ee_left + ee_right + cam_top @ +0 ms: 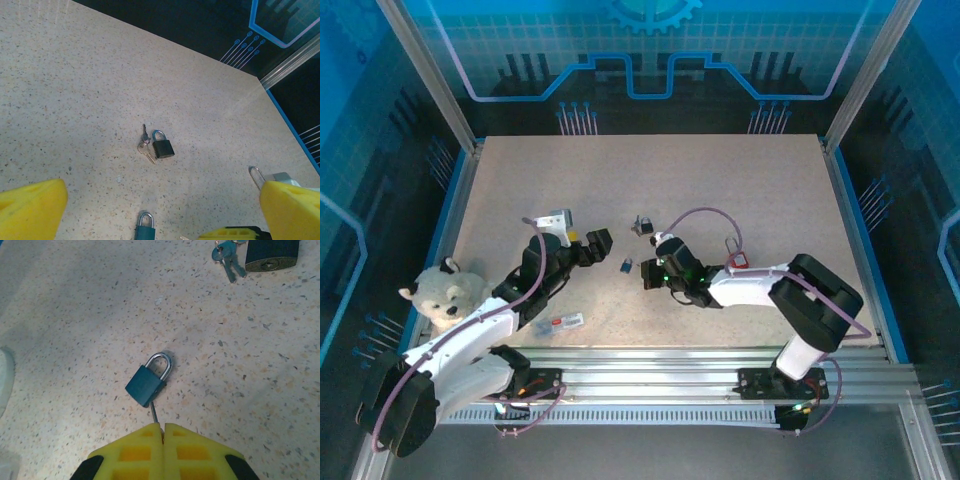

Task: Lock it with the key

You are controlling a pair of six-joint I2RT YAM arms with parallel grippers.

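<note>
A small teal padlock (145, 385) lies flat on the speckled table, its silver shackle pointing away from my right gripper (163, 426). That gripper is shut on the key (154, 413), whose thin blade runs from between the yellow fingers to the padlock's bottom edge. From above, the right gripper (649, 277) sits just right of the teal padlock (626, 266). My left gripper (601, 241) hovers a little to the left of it, open and holding nothing. In the left wrist view its yellow fingers (31, 207) stand wide apart, with the teal padlock (144, 231) at the bottom edge.
A black padlock (163, 148) with a bunch of keys (144, 143) lies further back at mid-table. A red padlock (738, 260) rests behind the right arm. A white plush bear (445, 295) sits at the left edge, and a small clear item (561, 322) lies near the front rail.
</note>
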